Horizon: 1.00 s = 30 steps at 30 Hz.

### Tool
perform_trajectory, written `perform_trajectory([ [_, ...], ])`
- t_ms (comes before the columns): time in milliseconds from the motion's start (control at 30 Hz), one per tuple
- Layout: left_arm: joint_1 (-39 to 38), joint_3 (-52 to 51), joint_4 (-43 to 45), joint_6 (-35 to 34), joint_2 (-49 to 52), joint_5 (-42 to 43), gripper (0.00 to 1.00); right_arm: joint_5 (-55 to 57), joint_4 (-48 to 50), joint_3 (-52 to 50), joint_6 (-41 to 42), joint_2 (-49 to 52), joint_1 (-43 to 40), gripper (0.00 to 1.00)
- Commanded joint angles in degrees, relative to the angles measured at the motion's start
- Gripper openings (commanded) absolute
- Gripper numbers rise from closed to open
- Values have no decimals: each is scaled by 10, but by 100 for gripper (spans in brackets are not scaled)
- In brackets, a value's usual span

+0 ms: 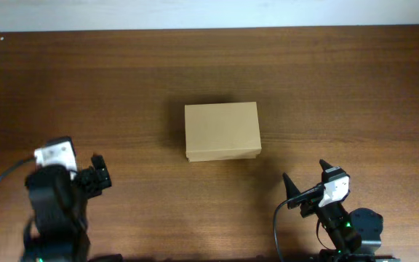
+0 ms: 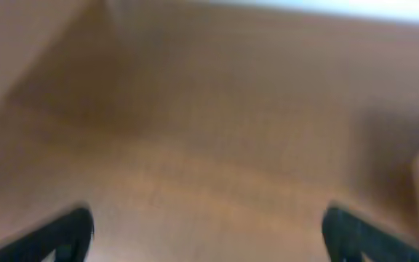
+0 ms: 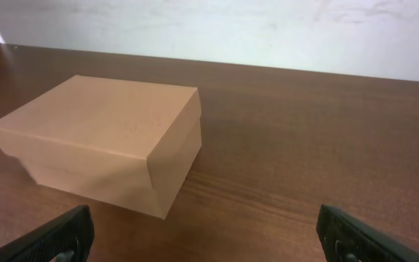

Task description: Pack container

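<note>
Centrally, smooth rectangular cardboard container [image 1: 222, 131]; dark grained wooden table [image 1: 340, 87]

Small rectangular plain cardboard box [image 1: 222, 131]: uniform light tan-brown, no print, side walls a shade darker in the right wrist view. Flat wooden counter [image 1: 340, 87]: dark reddish-brown with fine lengthwise grain streaks; reads lighter orange-brown and blurred in the left wrist view. Painted wall strip [image 1: 195, 13] at the far edge: off-white, faint grey scuffs. Left fingers [image 2: 64, 236] and right fingers [image 3: 57, 236]: matte black. White left wrist housing [image 1: 55, 154], white right wrist housing [image 1: 334, 185]. Small green light [image 1: 345, 224] on the right arm. Thin black cables [image 1: 276, 225].
</note>
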Motion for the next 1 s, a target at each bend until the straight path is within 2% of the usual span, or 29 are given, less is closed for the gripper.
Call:
perform_trajectory([
  [0, 1, -83, 112, -2, -95, 34, 100, -3, 1, -4, 4, -7, 2, 99],
  [100, -2, -155, 236, -2, -164, 43, 100, -3, 2, -4, 4, -7, 2, 99],
  [233, -37, -228, 333, -1, -221, 43, 100, -3, 2, -4, 4, -7, 2, 99],
  [367, -68, -271, 342, -1, -254, 43, 100, -3, 2, -4, 4, -7, 2, 99],
  [967, -89, -417, 355, -1, -346, 43, 100, -3, 2, -4, 4, -7, 2, 99],
])
